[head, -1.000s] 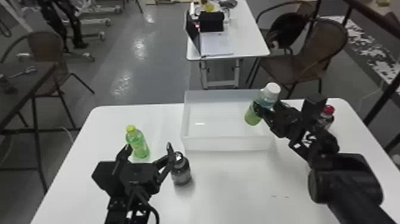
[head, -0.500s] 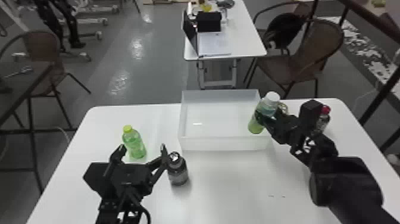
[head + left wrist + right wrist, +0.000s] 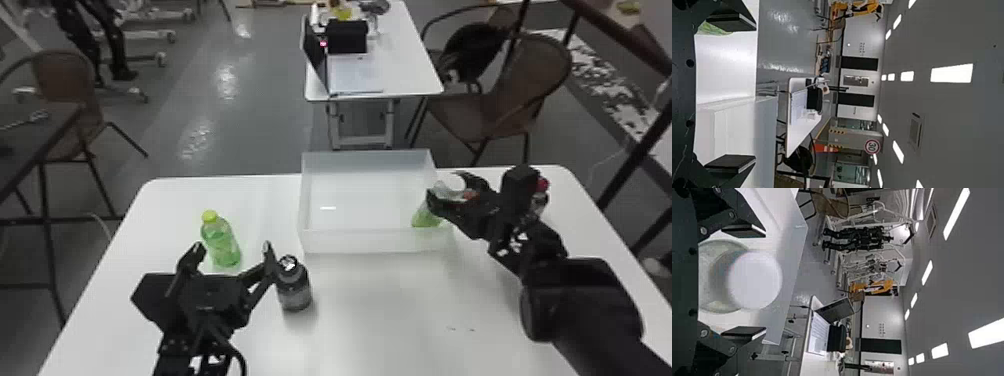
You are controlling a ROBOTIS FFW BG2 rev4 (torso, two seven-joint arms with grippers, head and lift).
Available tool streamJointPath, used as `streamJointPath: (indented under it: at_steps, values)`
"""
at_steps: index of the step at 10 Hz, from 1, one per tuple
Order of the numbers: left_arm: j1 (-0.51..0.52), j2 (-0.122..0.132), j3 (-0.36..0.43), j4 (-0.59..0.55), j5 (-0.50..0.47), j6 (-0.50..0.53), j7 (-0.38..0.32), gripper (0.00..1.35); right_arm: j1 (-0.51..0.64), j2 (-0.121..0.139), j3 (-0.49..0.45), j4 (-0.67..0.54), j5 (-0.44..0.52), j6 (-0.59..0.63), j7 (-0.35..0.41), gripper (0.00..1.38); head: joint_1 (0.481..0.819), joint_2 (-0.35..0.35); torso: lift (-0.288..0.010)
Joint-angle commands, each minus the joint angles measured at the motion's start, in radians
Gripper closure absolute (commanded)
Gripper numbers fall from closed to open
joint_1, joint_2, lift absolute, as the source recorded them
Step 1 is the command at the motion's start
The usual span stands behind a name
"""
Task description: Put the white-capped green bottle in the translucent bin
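Release of white-capped green bottle [image 3: 426, 218]: tipping risk
Inside the translucent bin [image 3: 370, 242], at its right side, the bottle is being straddled by the right gripper [image 3: 764, 282], fingers widely parted, nothing apparently being gripped. By a finger catching the cap [image 3: 752, 280] during withdrawal, toppling could be caused. Side gaps are being revealed by the right wrist view but masked in the head view; seating on the bin floor is being left unconfirmed.
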Motion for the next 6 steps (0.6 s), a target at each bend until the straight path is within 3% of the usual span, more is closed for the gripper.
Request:
streamJointPath:
  at_steps: [1, 4, 6]
  values:
    - [0.001, -0.003, 0.0, 0.001, -0.001, 0.0, 0.0, 0.12, 0.007, 0.002, 0.0, 0.002, -0.013, -0.001, -0.008, 0.12, 0.695, 0.072, -0.018]
    - [0.002, -0.003, 0.0, 0.0, -0.001, 0.0, -0.002, 0.12, 0.038, 0.011, 0.0, -0.038, -0.044, -0.001, -0.028, 0.13, 0.695, 0.069, -0.018]
    - [-0.001, -0.003, -0.002, 0.0, -0.007, 0.0, -0.002, 0.12, 0.148, 0.01, 0.0, -0.206, -0.103, 0.0, -0.068, 0.13, 0.695, 0.069, -0.018]
